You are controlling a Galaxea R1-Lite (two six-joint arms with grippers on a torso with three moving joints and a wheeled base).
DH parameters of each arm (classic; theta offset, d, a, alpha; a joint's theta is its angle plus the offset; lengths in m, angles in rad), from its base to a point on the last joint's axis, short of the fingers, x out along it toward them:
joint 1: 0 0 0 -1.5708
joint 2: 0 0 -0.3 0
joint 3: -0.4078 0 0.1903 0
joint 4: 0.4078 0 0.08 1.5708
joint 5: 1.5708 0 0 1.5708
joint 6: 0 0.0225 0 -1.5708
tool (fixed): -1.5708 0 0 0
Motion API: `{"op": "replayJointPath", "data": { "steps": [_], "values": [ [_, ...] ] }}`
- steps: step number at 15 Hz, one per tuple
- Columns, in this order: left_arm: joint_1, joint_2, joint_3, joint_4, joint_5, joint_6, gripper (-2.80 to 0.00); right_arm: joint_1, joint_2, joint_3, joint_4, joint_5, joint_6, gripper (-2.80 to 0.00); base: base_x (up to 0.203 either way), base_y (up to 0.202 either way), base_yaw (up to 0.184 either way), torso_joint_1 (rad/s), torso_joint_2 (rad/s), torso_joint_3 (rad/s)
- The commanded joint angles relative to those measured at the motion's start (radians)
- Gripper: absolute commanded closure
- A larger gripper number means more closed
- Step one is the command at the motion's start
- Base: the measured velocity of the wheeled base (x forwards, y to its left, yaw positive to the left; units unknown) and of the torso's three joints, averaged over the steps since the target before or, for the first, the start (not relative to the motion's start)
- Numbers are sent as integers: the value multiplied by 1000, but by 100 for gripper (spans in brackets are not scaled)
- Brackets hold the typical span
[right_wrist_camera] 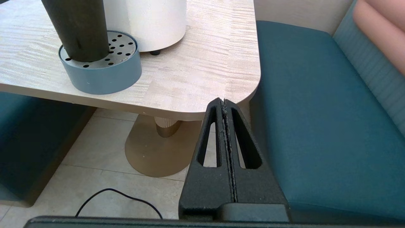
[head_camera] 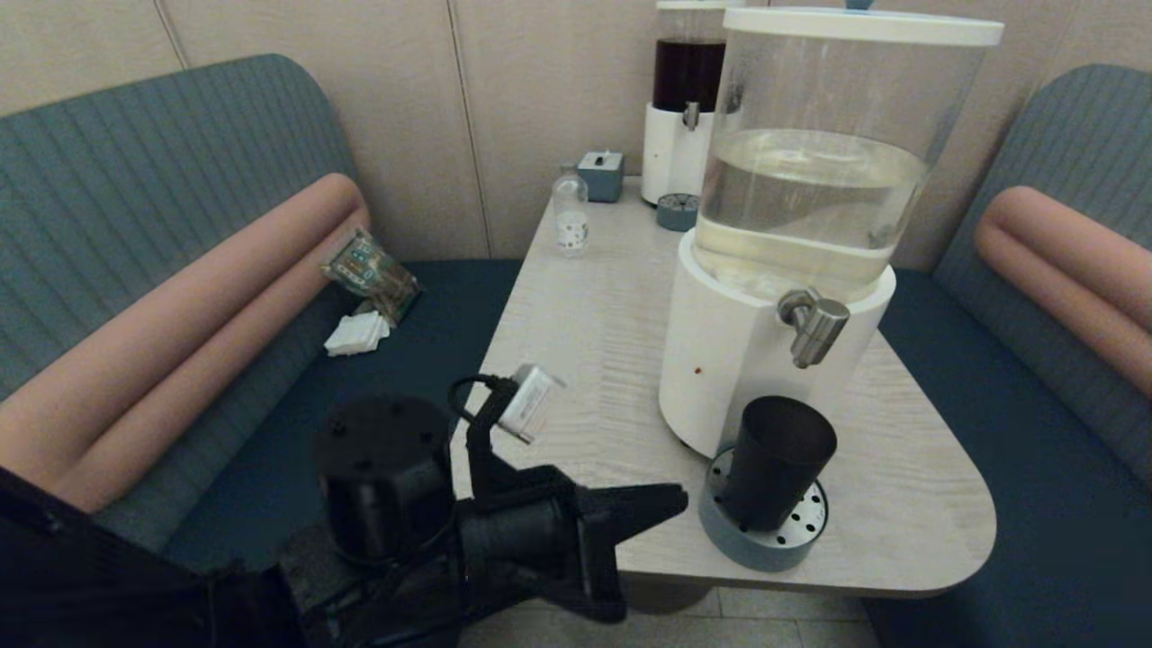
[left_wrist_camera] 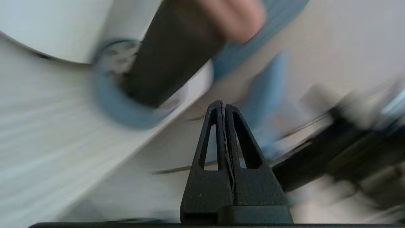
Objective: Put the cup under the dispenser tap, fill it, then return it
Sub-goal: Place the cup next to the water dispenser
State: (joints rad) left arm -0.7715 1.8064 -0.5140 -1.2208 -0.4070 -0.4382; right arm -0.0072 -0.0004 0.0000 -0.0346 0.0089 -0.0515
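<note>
While closed, left gripper [head_camera: 679, 498] sits just beside cup [head_camera: 776, 461].

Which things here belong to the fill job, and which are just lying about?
Job:
- cup, standing on the drip tray
- tap above it
- left gripper, jaws shut, beside the cup
- right gripper, jaws shut, off the table edge

Lying about:
- bottle
- dark dispenser
- small box
- packet and napkins on the seat
</note>
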Motion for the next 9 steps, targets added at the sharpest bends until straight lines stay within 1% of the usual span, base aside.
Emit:
{"op": "replayJointPath", "data": {
  "steps": [1, 3, 6, 7, 9],
  "values": [
    [2, 76, 93, -153, 11, 213, 0, 0, 0, 14, -1, 0, -1, 0, 0, 0, 0, 0, 0, 0],
    [0, 180, 126, -297, 33, 326, 0, 0, 0, 14, -1, 0, -1, 0, 0, 0, 0, 0, 0, 0],
    [-12, 236, 24, -309, 29, 358, 0, 0, 0, 14, -1, 0, -1, 0, 0, 0, 0, 0, 0, 0],
    [-18, 257, -23, -309, 19, 362, 0, 0, 0, 14, -1, 0, -1, 0, 0, 0, 0, 0, 0, 0],
    [-21, 321, -122, -309, -22, 383, 0, 1, 0, 14, -1, 0, -1, 0, 0, 0, 0, 0, 0, 0]
  ]
}}
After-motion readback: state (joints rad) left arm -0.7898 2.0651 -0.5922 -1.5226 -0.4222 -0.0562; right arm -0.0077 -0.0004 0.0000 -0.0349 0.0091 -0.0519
